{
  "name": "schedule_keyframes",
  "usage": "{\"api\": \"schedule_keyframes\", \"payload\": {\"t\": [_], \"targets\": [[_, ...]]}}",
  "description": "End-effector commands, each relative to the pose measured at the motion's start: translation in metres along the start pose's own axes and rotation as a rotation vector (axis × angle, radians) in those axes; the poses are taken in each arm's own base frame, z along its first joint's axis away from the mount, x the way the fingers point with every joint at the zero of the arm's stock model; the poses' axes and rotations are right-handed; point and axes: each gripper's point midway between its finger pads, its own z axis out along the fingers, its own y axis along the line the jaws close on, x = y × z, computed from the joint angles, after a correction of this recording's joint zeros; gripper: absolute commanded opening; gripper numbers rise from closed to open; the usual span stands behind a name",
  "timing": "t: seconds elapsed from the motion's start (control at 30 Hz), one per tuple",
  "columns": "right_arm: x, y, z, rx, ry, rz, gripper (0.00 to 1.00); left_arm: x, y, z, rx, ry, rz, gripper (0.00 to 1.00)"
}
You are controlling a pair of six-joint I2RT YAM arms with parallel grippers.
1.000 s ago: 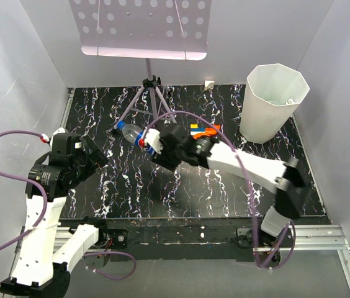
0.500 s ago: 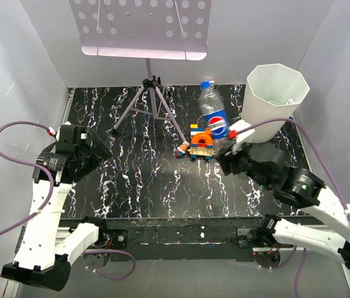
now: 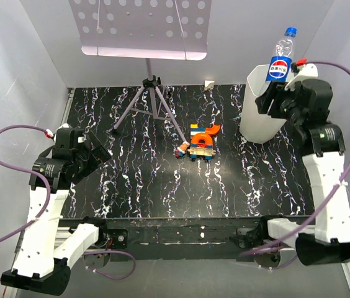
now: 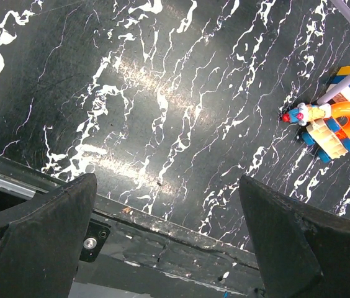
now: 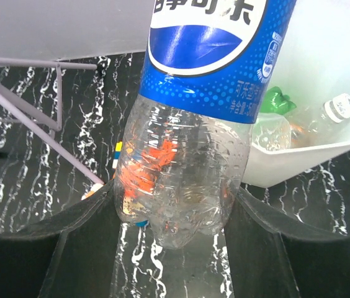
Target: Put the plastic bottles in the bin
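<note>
Item 1, my right pincer (image 5: 178, 223): closed on the lower body of the Pepsi bottle (image 3: 280, 62), a finger pressed to each side. Bottle upright, blue cap on top, raised high at the bin's near rim. Not yet let go.

Item 2, the bin (image 3: 255, 124): stands at the far right corner of the table (image 3: 131, 180). Inside, by my right wrist view: a green bottle (image 5: 278, 100) and a clear bottle with a white cap (image 5: 324, 115); an orange streak between them may be a third, too hidden for me to tell.

Item 3, my left pincer (image 4: 166, 205): jaws wide apart, nothing between them, hanging over bare marbled table near the front edge.

Item 4, not for binning: the toy blocks (image 3: 201, 141) mid-table, and the stand's tripod (image 3: 152, 93) behind them.

Tally, my judgement: no loose bottle shows on the table, so the one in my grip looks like the last. Left to do: carry it fully over the opening and release it
</note>
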Motion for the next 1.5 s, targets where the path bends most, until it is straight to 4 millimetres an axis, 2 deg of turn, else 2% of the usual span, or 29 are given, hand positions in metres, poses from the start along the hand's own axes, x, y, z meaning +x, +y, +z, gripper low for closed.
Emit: {"api": "schedule_keyframes", "payload": {"t": [0.0, 0.23, 0.27, 0.43, 0.57, 0.63, 0.67, 0.77, 0.9, 1.07, 1.2, 1.27, 1.47], "targets": [[-0.032, 0.015, 0.005, -0.140, -0.024, 0.098, 0.52, -0.002, 0.006, -0.010, -0.002, -0.026, 0.007, 0.99], [-0.039, -0.011, 0.038, -0.064, -0.003, 0.113, 0.55, 0.002, 0.002, -0.006, 0.016, -0.007, 0.007, 0.99], [-0.041, -0.025, 0.043, -0.029, -0.004, 0.118, 0.55, 0.002, 0.001, -0.006, 0.019, -0.007, 0.009, 0.99], [-0.033, -0.057, 0.071, 0.103, 0.032, 0.070, 0.56, 0.003, 0.003, -0.005, 0.016, -0.009, 0.016, 1.00], [-0.018, -0.087, 0.089, 0.231, 0.051, 0.032, 0.71, 0.006, 0.006, -0.003, 0.009, -0.004, 0.019, 0.99], [-0.020, -0.098, 0.094, 0.281, 0.023, 0.012, 0.81, 0.006, 0.005, -0.001, 0.014, -0.001, 0.021, 0.99], [-0.022, -0.101, 0.093, 0.298, 0.021, 0.004, 0.82, 0.006, 0.004, -0.001, 0.016, 0.000, 0.025, 0.99], [-0.039, -0.103, 0.081, 0.327, -0.017, -0.005, 0.84, 0.005, 0.005, -0.001, 0.007, -0.001, 0.028, 1.00], [-0.054, -0.094, 0.063, 0.306, -0.066, -0.007, 0.85, 0.005, 0.000, 0.001, 0.025, 0.008, 0.032, 1.00], [-0.066, -0.085, 0.029, 0.309, -0.131, 0.007, 0.87, 0.001, -0.008, 0.002, 0.049, 0.010, 0.040, 0.99], [-0.073, -0.077, 0.012, 0.284, -0.137, -0.008, 0.87, -0.001, -0.011, 0.003, 0.052, 0.012, 0.057, 0.99], [-0.072, -0.076, 0.014, 0.277, -0.120, -0.008, 0.88, -0.001, -0.011, 0.003, 0.048, 0.014, 0.057, 1.00], [-0.050, -0.066, 0.035, 0.209, -0.031, 0.066, 0.89, 0.000, -0.010, -0.001, 0.059, 0.007, 0.052, 0.99]]}}
